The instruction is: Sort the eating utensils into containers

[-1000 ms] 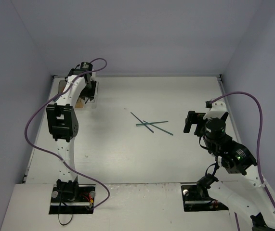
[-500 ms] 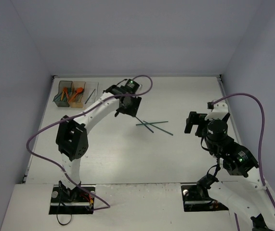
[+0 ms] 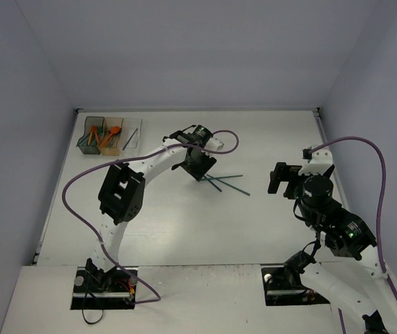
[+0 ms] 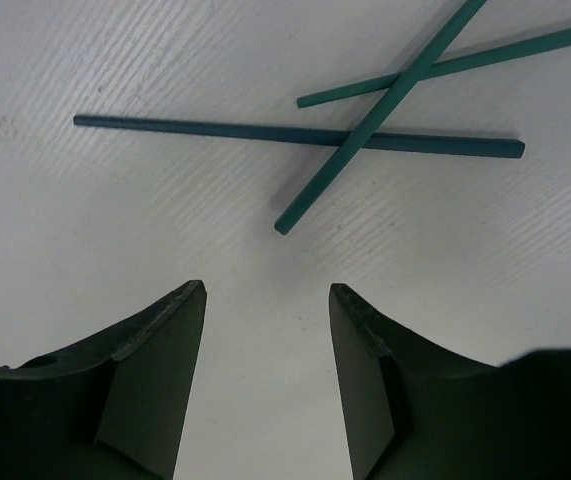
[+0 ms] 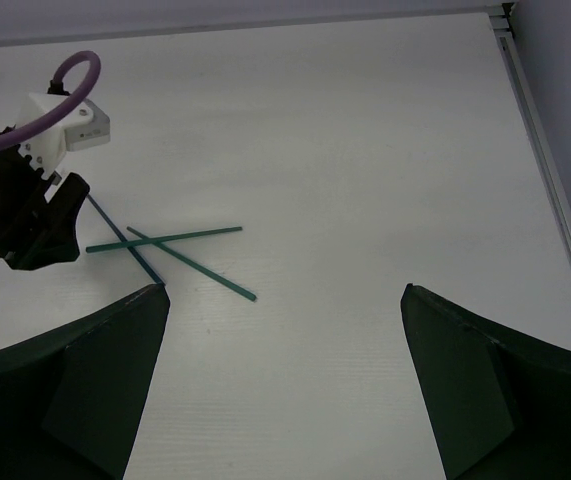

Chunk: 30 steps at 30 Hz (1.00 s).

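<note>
We see three teal sticks (image 3: 224, 182) crossed in a loose heap near the middle of the table (image 3: 170, 229). They are well apart from the containers (image 3: 123, 134) in the upper left of the overhead view, where orange and teal pieces already sit.

The left claw (image 4: 267, 290) hangs just beside the heap with its fingers apart and nothing between them. In its wrist view the sticks fill the upper half of the frame. The diagonal stick (image 4: 375, 115) has its lower end just above the gap and rises toward the upper right. The dark stick (image 4: 295, 134) lies flat across the frame, along the line on which the fingers shut, so we judge the diagonal one the easier catch.

The right claw (image 5: 283, 290), also spread and empty, sits well to the right of the heap, so the left arm is nearer.

We find no brand, label or writing that can be read.
</note>
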{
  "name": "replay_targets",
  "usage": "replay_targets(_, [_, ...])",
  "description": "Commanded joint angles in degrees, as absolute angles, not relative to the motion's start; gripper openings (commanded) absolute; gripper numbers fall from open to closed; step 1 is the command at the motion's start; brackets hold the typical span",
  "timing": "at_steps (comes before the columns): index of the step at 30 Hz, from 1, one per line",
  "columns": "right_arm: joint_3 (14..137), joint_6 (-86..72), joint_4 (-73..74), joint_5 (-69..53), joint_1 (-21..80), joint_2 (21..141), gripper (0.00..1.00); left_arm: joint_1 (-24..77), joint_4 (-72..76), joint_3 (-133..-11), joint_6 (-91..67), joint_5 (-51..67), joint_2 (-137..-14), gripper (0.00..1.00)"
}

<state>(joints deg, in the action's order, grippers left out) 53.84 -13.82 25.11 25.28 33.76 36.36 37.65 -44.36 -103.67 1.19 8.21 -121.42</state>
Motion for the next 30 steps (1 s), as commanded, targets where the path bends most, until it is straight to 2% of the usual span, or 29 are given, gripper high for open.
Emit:
replay_targets(1, [54.93,-13.88,22.15,24.96,33.49,37.00,1.00,37.44,-43.84,-108.59,11.37,13.64,-122.21,0.49])
replay_targets(4, [55.05,-14.01,22.18,24.98,33.52,37.04,1.00,37.53,-44.03,-109.12,13.48,16.30,-123.92,0.49])
replay_targets(14, [55.28,-14.11,22.24,25.05,33.57,37.34,1.00,37.53,-45.53,-111.66,16.39,13.01,-128.43,0.47])
replay_targets(20, [55.02,-13.98,22.23,25.22,33.56,37.62,1.00,37.63,-45.61,-111.97,16.62,13.75,-129.92,0.35])
replay_targets(30, [54.67,-13.89,22.24,25.58,33.57,37.35,1.00,38.06,-45.70,-109.52,16.26,14.24,-127.98,0.01])
